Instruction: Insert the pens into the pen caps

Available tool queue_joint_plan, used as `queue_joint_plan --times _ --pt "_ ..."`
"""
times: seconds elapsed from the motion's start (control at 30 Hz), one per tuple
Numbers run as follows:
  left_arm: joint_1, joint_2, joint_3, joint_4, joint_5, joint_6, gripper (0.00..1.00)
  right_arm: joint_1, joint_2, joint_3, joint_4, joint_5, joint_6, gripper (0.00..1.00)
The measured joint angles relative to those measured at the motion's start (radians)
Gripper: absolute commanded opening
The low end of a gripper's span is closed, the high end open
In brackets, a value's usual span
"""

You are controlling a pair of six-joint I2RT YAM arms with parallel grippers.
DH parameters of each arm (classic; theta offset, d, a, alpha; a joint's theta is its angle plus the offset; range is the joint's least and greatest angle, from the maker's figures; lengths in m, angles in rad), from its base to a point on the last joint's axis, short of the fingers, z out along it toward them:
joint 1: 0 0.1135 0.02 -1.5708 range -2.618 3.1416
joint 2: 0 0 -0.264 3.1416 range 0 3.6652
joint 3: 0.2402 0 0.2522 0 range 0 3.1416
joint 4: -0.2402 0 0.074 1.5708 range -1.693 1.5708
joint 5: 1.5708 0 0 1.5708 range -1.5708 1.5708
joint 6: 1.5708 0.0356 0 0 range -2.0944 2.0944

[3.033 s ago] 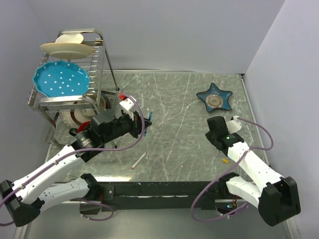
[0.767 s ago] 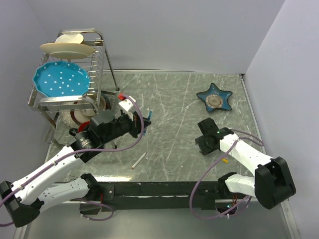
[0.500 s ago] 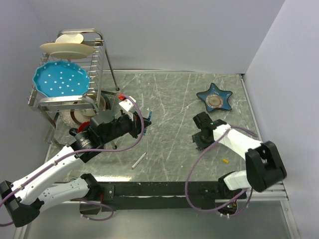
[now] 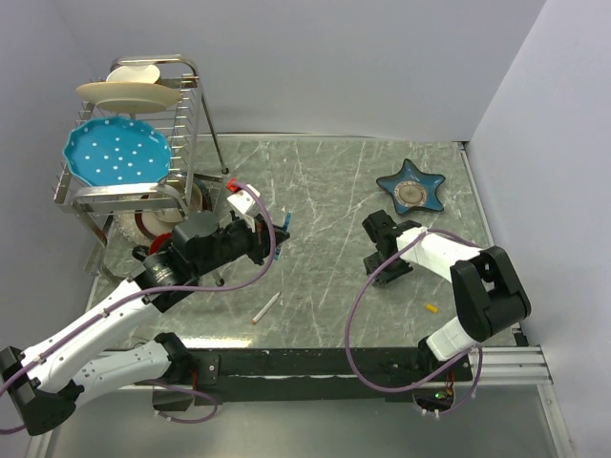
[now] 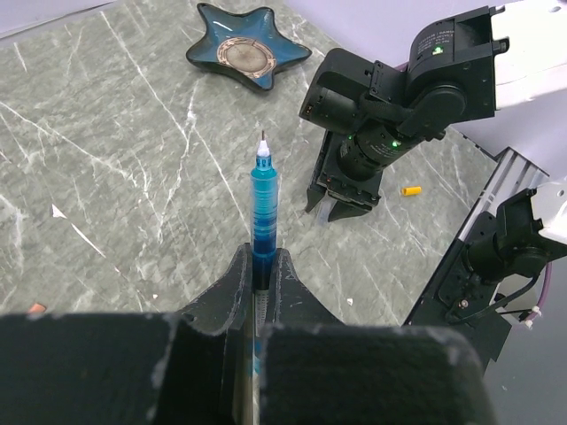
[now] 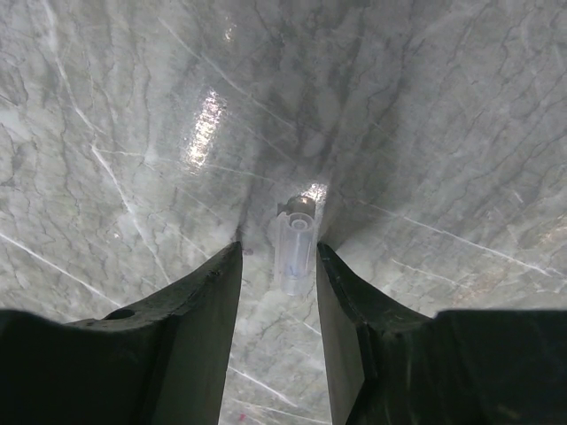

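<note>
My left gripper point(image 4: 271, 239) is shut on a blue pen point(image 5: 263, 208) and holds it above the table, tip pointing toward the back of the table; in the left wrist view the fingers point(image 5: 237, 274) clamp its barrel. My right gripper point(image 4: 386, 274) is open and low over the table. In the right wrist view a clear pen cap point(image 6: 296, 250) lies on the table between its fingers point(image 6: 208, 292), close to the right one. A white pen with a red end point(image 4: 266, 307) lies near the front edge. A yellow-orange pen cap point(image 4: 431, 308) lies at the front right and also shows in the left wrist view point(image 5: 410, 190).
A dish rack point(image 4: 181, 143) with a blue plate point(image 4: 116, 153) and a cream plate point(image 4: 129, 92) stands at the back left. A blue star-shaped dish point(image 4: 410, 186) sits at the back right. The right arm point(image 5: 399, 97) stands to the right of the blue pen.
My right arm has swung from the right side toward the table's middle and come down over the clear cap. My left gripper and the blue pen have stayed put.
</note>
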Motion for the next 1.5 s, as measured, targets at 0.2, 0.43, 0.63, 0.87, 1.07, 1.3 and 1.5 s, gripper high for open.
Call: queue_joint_plan --times 0.2,0.43,0.63,0.87,1.07,1.3,1.5 --pt "0.0 -0.007 0.0 0.0 -0.006 0.0 0.01 0.0 0.0 -0.001 -0.006 0.021 0.003 0.46" --pt "0.0 -0.007 0.0 0.0 -0.011 0.0 0.01 0.0 0.0 -0.006 -0.008 0.031 -0.002 0.35" --pt "0.0 -0.011 0.0 0.0 -0.017 0.0 0.01 -0.001 -0.011 -0.022 0.003 0.032 -0.045 0.24" --pt "-0.002 -0.012 0.0 0.0 -0.018 0.002 0.01 -0.002 -0.018 -0.032 0.032 0.031 -0.137 0.01" --pt "-0.002 -0.013 -0.004 0.0 -0.018 0.003 0.01 -0.003 -0.063 -0.082 0.137 0.023 -0.263 0.0" --pt "-0.002 -0.029 -0.004 -0.005 -0.016 -0.005 0.01 -0.005 -0.105 -0.134 0.266 0.022 -0.385 0.0" --pt "-0.002 -0.037 -0.004 -0.016 0.013 -0.061 0.01 -0.004 -0.137 -0.172 0.34 0.014 -0.517 0.0"
